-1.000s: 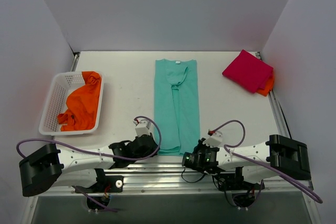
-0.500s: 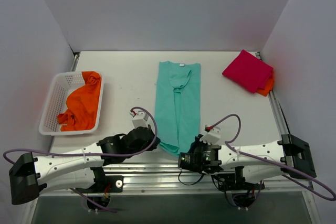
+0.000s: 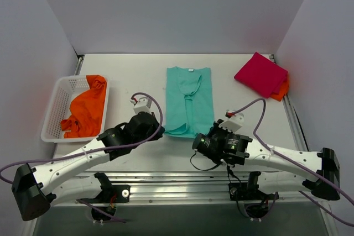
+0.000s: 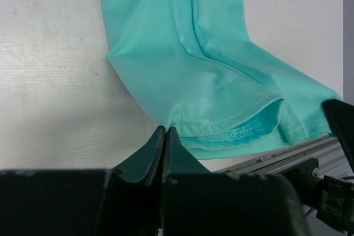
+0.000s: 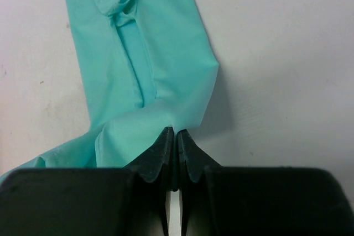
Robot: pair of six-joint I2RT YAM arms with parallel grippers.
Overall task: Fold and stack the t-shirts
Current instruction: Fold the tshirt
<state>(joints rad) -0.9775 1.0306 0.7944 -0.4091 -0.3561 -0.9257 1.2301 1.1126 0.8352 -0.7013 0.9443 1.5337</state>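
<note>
Pinched the near hem of the teal t-shirt (image 3: 191, 98) with the left gripper (image 4: 165, 132). Clamped its other corner in the right gripper (image 5: 175, 134).

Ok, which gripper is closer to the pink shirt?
Right. The right gripper pinches the teal shirt at its hem corner nearer the pink shirt; the left gripper pinches the opposite corner, farther away.

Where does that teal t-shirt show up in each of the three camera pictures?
Top external: the teal t-shirt lies mid-table, between the basket and the pink shirt.
Left wrist: upper middle and right, with its hem at the left gripper.
Right wrist: upper left, running down to the right gripper.
Shared landmark: the lengthwise fold down its middle.
</note>
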